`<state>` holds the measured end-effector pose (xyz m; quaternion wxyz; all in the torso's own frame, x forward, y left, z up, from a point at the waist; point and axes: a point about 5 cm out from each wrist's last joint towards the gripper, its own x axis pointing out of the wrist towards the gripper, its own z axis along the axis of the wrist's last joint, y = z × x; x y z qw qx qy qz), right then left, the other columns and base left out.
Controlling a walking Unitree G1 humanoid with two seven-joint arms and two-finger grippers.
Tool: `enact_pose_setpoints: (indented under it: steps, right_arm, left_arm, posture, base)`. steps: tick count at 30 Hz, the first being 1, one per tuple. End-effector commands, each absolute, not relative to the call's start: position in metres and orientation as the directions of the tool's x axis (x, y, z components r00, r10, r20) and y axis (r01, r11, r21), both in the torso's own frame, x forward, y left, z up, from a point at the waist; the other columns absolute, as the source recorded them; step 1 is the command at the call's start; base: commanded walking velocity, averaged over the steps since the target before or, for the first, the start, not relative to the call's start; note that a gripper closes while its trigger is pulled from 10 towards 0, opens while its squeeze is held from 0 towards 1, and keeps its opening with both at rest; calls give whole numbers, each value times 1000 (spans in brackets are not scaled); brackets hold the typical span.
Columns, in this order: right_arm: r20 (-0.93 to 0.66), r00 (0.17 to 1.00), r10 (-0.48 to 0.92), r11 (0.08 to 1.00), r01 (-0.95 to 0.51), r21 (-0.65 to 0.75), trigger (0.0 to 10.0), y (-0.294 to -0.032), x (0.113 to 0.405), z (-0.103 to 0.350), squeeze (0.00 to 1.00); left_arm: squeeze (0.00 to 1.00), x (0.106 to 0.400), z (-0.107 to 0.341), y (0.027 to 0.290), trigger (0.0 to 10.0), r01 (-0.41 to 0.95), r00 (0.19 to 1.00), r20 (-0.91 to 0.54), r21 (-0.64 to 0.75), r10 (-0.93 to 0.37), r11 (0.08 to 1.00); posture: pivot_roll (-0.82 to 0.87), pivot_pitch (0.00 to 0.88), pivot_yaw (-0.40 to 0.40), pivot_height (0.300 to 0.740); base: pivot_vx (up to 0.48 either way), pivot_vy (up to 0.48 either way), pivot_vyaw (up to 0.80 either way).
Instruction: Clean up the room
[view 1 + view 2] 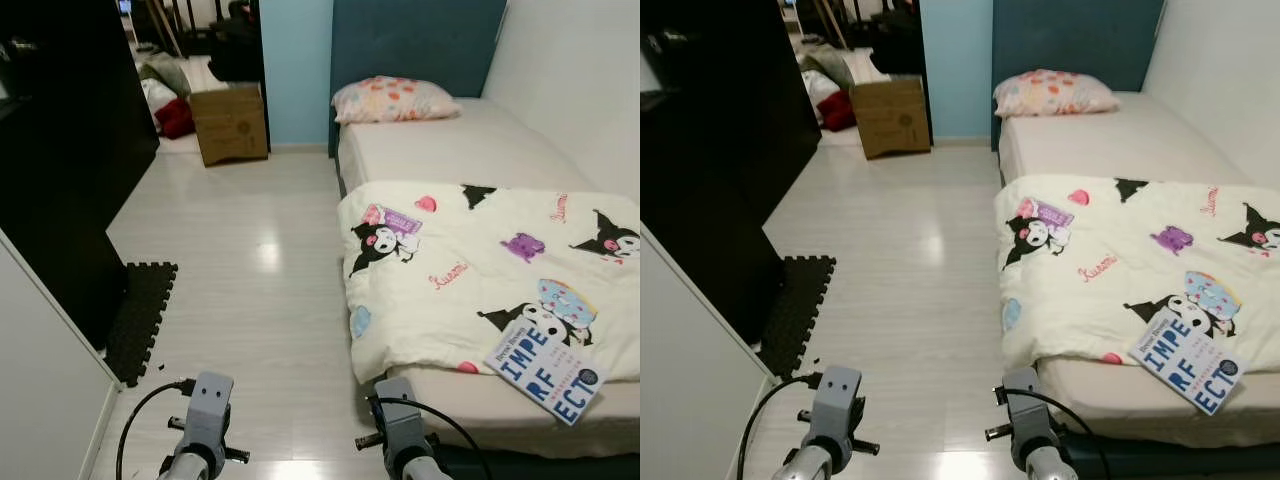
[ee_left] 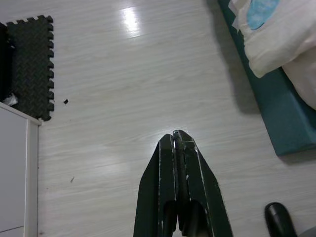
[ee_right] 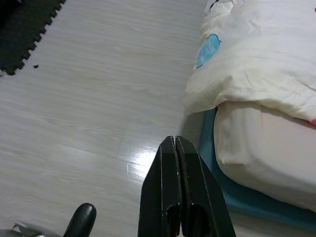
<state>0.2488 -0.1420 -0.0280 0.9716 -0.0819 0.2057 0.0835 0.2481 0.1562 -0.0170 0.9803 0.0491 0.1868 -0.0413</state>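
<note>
Only stuff I can actually read: the book [image 1: 547, 371] on the bed has "IMPE / RF / ECT" in big letters on the cover. The blanket [image 1: 480, 260] has "Kuromi" in pink script. Box [image 1: 229, 122] print's too blurry.

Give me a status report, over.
Both claws, left and right, shut, low over floor. Blue-and-white book lies on cartoon-print quilt. Nothing between.

one pillow [image 1: 394, 99], one book [image 1: 546, 372], one box [image 1: 229, 123]
</note>
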Motion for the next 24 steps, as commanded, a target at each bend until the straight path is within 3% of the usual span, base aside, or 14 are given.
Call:
enact_pose_setpoints:
  steps: [1,24]
  right_arm:
    - [-424,898,121,976,-185,-111,10000,-143,244,-31,0]
    - [-412,901,134,975,-194,-106,10000,-140,246,-29,0]
  left_arm:
    - [0,243,-23,158,10000,99,913,-403,87,-56,991]
    - [0,246,-21,162,10000,78,918,-395,88,-37,993]
  posture:
    - [-40,127,29,740]
    - [-42,133,28,740]
  base:
    - [0,-360,0]
    - [0,-359,0]
